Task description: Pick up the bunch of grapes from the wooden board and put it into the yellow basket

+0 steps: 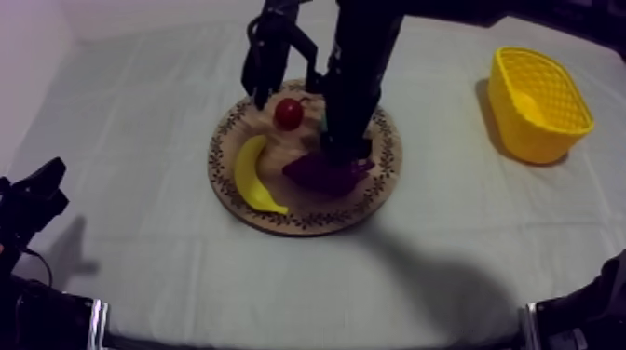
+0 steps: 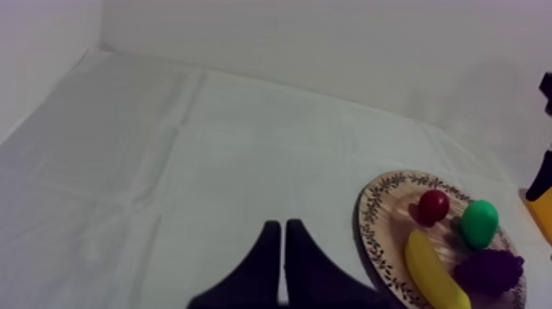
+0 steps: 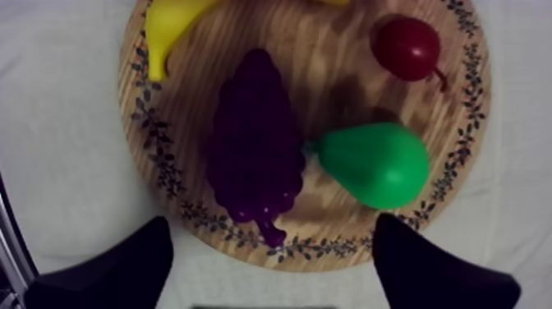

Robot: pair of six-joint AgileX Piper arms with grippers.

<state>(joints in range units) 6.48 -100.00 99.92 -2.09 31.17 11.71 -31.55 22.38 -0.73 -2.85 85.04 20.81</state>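
The right gripper (image 3: 273,226) hangs over the bunch of grapes (image 3: 255,148) on the wooden board (image 3: 328,57), fingers spread wide. The left gripper (image 2: 282,226) is pressed together.

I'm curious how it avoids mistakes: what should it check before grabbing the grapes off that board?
1. Right hand open: ok.
2. Right hand lined up over the grapes: ok.
3. Pear clear of the grip: not ok, it lies right beside the grapes.
4. Height above the grapes: not ok, still well above them.
5. Basket upright and open: ok.
6. Left hand away from the board: ok, shut, off to the side.
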